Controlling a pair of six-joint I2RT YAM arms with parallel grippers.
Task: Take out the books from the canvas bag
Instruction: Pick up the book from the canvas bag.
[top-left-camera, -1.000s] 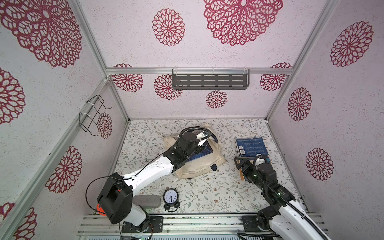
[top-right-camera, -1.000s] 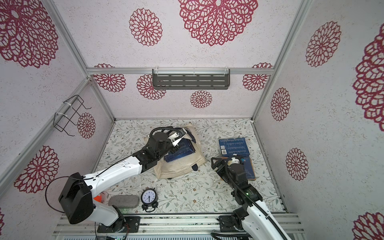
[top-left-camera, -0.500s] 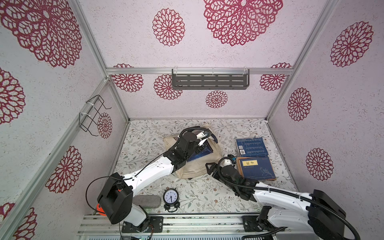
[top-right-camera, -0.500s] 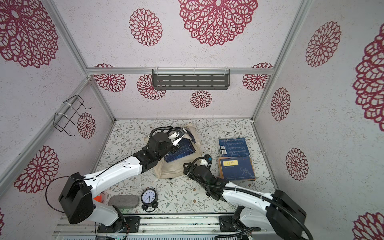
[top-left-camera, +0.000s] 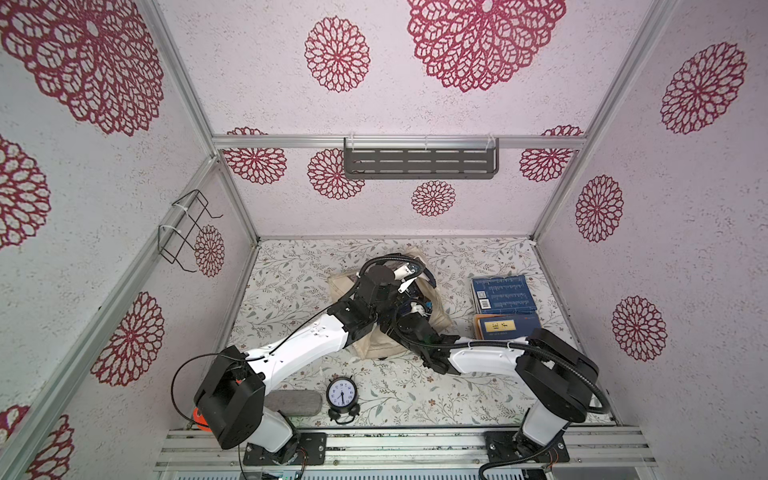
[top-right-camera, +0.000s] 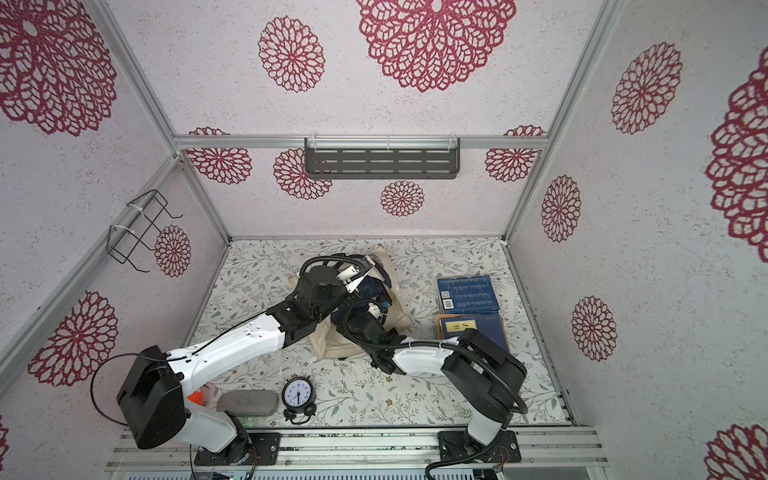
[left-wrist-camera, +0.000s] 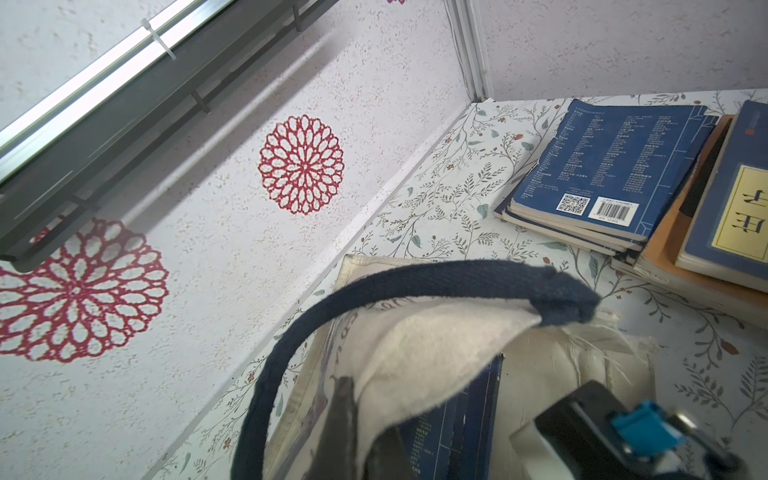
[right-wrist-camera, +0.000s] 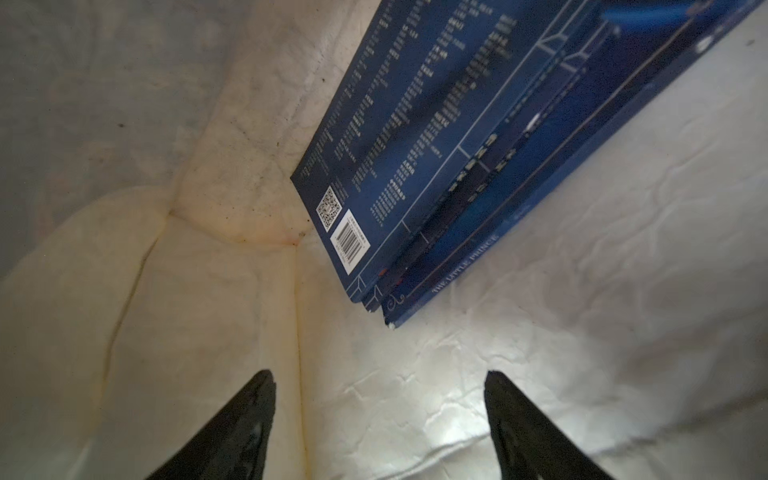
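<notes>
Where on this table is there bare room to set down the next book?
Bare floral tabletop: between the left wall and the cream canvas tote bag, and at the front, between the black alarm clock and the right arm's base. Crowded: the middle, where both arms meet the bag, and the right side, with two piles of navy books.

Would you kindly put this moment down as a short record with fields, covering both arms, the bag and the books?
left pincer: shut on the canvas bag at its rim, holding the mouth up
right pincer: open, empty, inside the bag, pointing toward the books there
books in bag: at least three, navy, lying together
books taken out: two piles on the table near the right wall
task: unfinished
</notes>
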